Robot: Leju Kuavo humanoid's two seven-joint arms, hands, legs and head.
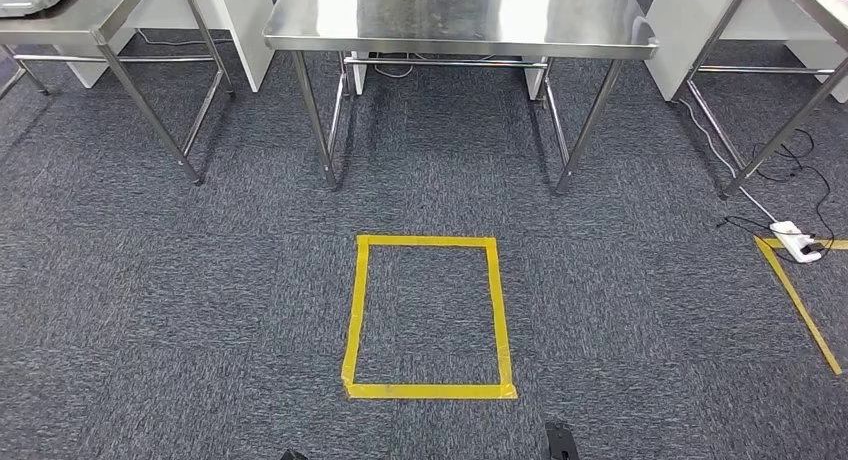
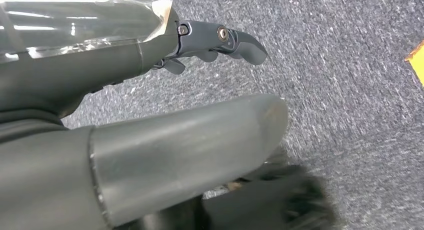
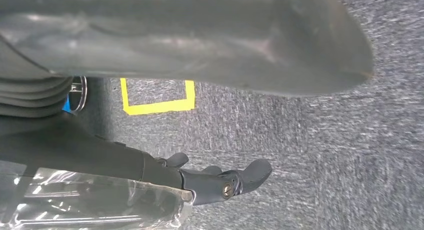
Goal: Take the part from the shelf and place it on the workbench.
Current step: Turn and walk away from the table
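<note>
A steel workbench (image 1: 460, 20) stands ahead on grey carpet (image 1: 200, 310), with a yellow tape rectangle (image 1: 428, 315) on the floor before it and more steel tables (image 1: 90, 25) to either side. The left hand (image 2: 165, 115) and the right hand (image 3: 200, 90) both hang over carpet, fingers apart, holding nothing. A white power strip (image 1: 797, 241) lies at right.

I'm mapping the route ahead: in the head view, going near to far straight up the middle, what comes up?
Yellow tape square on the carpet → bare carpet → legs of the middle steel table → its shiny top.
</note>
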